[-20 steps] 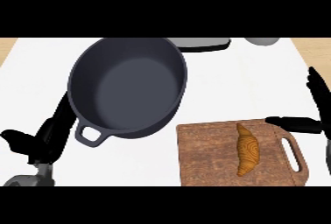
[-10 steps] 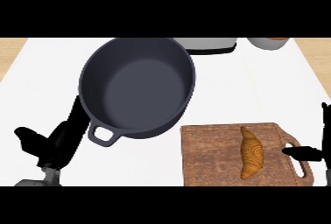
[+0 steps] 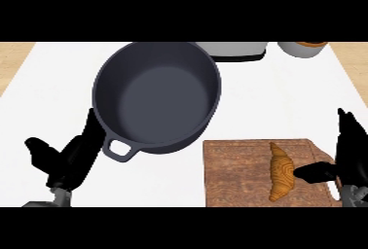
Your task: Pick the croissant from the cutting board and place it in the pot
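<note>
The right hand (image 3: 351, 155), fingers open, has drawn in just right of the croissant (image 3: 280, 171) on the board (image 3: 233, 170), so grasping looks next.

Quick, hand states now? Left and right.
Left hand: open, holding nothing.
Right hand: open, holding nothing; croissant lies on the cutting board.
</note>
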Action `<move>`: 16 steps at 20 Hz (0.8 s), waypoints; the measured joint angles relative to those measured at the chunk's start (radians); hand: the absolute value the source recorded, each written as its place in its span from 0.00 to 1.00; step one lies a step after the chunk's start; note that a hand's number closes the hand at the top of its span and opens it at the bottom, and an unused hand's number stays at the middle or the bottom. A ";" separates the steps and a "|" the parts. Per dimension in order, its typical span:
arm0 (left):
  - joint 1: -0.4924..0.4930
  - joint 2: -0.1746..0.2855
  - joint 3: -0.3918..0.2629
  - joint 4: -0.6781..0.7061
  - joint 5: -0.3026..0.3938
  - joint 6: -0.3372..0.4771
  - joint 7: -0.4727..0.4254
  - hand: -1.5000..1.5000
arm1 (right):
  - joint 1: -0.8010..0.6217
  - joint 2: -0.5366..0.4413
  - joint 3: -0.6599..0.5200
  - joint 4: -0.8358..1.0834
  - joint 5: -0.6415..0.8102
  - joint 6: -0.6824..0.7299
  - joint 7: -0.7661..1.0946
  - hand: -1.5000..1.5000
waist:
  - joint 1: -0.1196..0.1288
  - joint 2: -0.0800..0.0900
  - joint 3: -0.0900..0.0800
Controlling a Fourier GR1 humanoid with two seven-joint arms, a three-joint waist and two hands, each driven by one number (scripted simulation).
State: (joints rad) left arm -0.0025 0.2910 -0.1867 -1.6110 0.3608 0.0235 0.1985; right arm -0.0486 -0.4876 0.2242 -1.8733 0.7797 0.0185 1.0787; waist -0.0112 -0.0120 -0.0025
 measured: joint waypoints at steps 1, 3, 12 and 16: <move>0.000 -0.001 -0.001 -0.002 0.000 0.002 0.006 0.50 | -0.011 0.008 0.003 -0.035 -0.007 0.033 0.030 0.00 | 0.000 0.000 0.000; 0.007 -0.008 -0.007 -0.005 -0.008 0.004 -0.001 0.50 | -0.024 0.043 0.019 -0.084 -0.002 0.070 0.081 0.00 | 0.002 0.000 0.000; 0.016 -0.013 -0.020 -0.031 -0.015 0.001 0.027 0.50 | -0.101 0.234 0.012 -0.097 0.067 0.156 0.150 0.00 | 0.015 0.006 0.001; 0.027 -0.016 -0.019 -0.041 -0.018 -0.003 0.021 0.50 | -0.111 0.308 0.004 -0.070 0.108 0.172 0.150 0.00 | 0.017 0.008 0.002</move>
State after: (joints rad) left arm 0.0249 0.2750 -0.2057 -1.6517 0.3427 0.0203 0.2198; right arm -0.1598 -0.1798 0.2286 -1.9428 0.8878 0.1903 1.2282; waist 0.0060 -0.0045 -0.0001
